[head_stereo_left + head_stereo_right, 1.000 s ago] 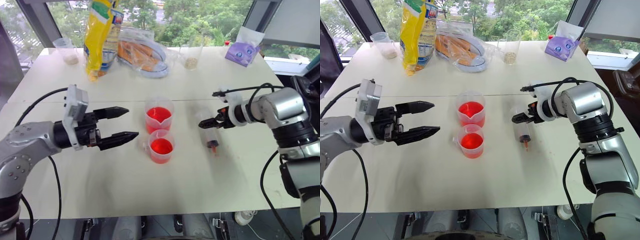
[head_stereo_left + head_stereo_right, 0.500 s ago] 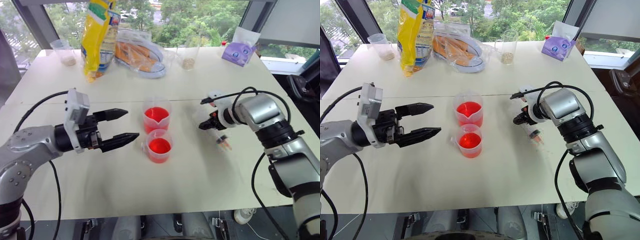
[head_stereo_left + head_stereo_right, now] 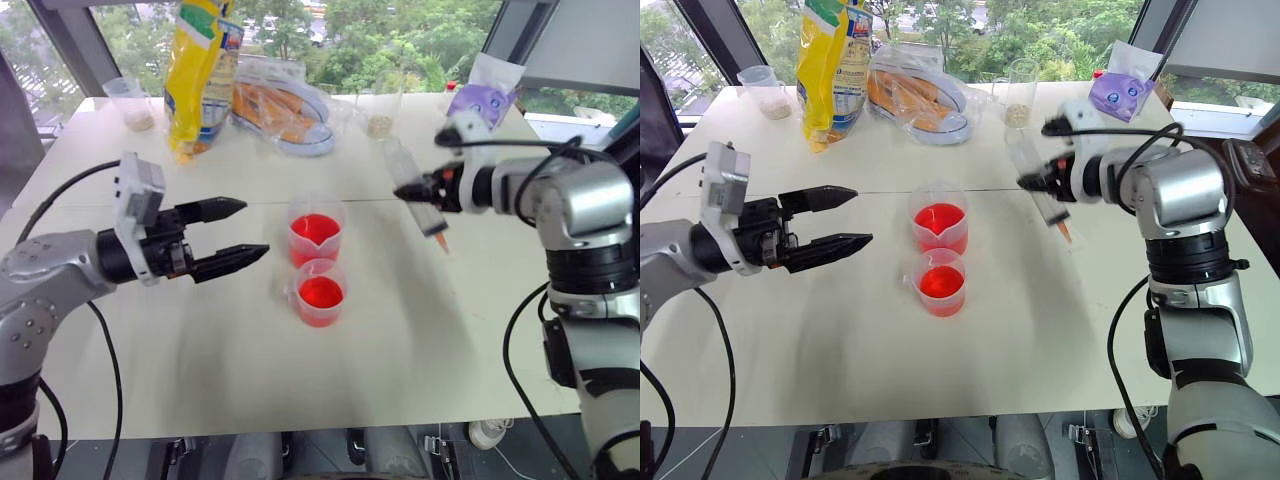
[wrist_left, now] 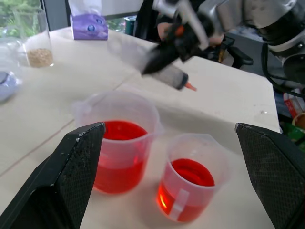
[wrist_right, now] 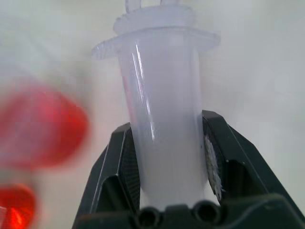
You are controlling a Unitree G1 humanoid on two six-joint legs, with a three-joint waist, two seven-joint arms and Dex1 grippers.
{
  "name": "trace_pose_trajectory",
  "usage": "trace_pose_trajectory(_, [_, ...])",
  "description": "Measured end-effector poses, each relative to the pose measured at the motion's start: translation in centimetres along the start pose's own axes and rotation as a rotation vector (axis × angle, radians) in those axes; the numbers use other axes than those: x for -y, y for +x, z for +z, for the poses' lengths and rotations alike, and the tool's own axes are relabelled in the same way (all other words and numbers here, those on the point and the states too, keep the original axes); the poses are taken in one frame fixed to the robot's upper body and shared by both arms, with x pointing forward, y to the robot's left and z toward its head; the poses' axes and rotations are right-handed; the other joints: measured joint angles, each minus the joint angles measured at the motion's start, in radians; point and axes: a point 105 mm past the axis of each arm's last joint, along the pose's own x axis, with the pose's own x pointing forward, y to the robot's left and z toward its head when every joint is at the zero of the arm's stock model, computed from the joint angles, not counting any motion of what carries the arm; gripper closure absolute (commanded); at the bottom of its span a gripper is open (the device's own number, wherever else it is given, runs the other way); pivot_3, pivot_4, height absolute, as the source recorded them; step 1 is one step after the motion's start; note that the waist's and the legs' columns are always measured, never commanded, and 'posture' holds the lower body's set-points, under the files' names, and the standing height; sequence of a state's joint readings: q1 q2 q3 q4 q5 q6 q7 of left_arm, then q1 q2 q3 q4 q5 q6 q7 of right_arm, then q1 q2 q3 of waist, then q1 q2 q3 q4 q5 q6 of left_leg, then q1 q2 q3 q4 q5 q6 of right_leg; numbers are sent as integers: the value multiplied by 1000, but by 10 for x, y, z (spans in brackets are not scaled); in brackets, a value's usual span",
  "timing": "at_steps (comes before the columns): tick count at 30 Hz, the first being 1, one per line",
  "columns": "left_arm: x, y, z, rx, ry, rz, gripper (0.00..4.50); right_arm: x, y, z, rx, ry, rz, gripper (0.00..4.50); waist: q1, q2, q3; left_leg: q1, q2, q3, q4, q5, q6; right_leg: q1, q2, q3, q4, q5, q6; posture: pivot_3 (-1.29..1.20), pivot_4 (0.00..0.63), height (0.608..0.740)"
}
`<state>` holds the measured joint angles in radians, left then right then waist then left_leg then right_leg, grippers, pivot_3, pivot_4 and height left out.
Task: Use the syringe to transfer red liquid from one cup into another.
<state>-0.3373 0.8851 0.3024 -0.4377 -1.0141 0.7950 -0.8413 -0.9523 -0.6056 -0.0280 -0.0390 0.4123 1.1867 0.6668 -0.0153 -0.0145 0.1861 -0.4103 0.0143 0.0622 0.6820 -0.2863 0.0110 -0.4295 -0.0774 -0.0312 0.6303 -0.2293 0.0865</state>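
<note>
Two clear cups stand mid-table, both with red liquid (image 3: 322,293) in them: the farther cup (image 3: 317,232) and the nearer, smaller cup (image 3: 322,300). The syringe (image 3: 420,200), a clear wide barrel, hangs tilted above the table to the right of the cups, its red-orange tip (image 3: 443,243) pointing down. My right gripper (image 3: 412,190) is shut on its barrel; in the right wrist view both fingers (image 5: 217,157) press the syringe (image 5: 162,119). My left gripper (image 3: 250,228) is open and level to the left of the cups, with nothing in it. Its wrist view looks at both cups (image 4: 119,143).
Along the far edge stand a yellow bag (image 3: 200,70), a clear packet of orange food (image 3: 285,110), a glass with grains (image 3: 380,112), a small cup (image 3: 133,100) and a purple pack (image 3: 482,95). Bare tabletop lies in front of the cups.
My right gripper has shut on the syringe and lifted it off the table, up and a little toward the cups. The left gripper has stayed open and nearly still.
</note>
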Motion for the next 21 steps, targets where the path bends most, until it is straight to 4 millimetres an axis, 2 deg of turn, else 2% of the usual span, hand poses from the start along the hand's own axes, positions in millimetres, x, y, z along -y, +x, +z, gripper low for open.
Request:
trace_pose_trajectory(6, [-12,1,17,30,31,-18,0,-56,0,56,438,-5,267,3085,1,0,0,0,0,0,0,0,0,0,0,0,1,0,0,0,150,740])
trace_pose_trajectory(9, [-15,1,21,29,41,-27,0,-71,4,65,602,24,328,3085,1,0,0,0,0,0,0,0,0,1,0,0,1,0,0,0,150,740])
trace_pose_trajectory(16, [-14,2,20,13,41,-45,0,-76,28,41,716,91,347,3085,-2,0,0,0,-1,0,0,0,0,1,-1,0,1,0,0,0,150,740])
trace_pose_trajectory(21, [-13,1,20,-8,41,-41,0,-82,47,10,723,93,340,3085,-3,0,0,0,0,-1,0,0,-1,0,0,0,1,0,0,0,150,740])
